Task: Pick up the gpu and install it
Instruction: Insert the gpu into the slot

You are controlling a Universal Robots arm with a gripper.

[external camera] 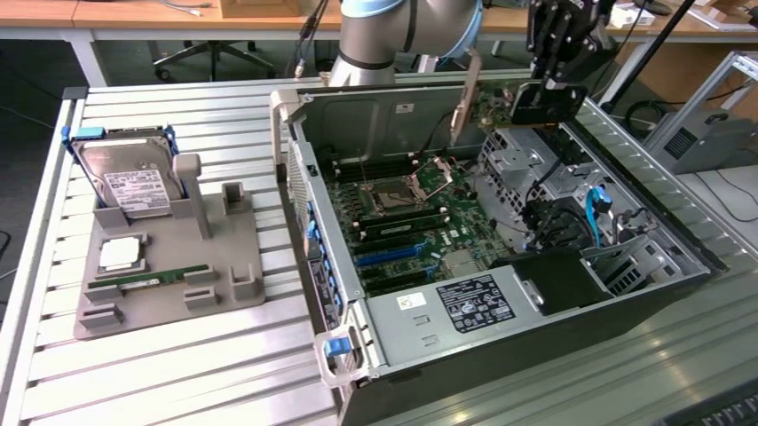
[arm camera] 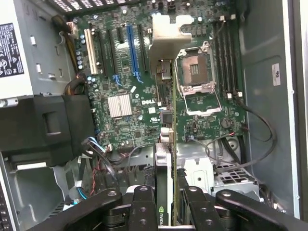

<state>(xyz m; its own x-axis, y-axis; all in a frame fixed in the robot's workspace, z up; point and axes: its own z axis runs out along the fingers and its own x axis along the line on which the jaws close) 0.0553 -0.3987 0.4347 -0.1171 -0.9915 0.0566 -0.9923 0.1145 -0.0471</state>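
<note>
- We see a worktop (external camera: 177, 373) of pale grey metal slats, lit evenly and without hard shadows.
- In the exterior view, wooden desks (external camera: 119, 13) on white legs run along the back.
- Under them we make out a chair base (external camera: 213, 55) on a dark floor (external camera: 27, 64).
- On the exterior view's right stand an aluminium frame (external camera: 716, 89) and a grey box (external camera: 711, 142).

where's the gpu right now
The gpu is gripped edge-on in the claw, hanging over the open case's motherboard; in the wrist view it lines up between the blue slot and the CPU socket.
</note>
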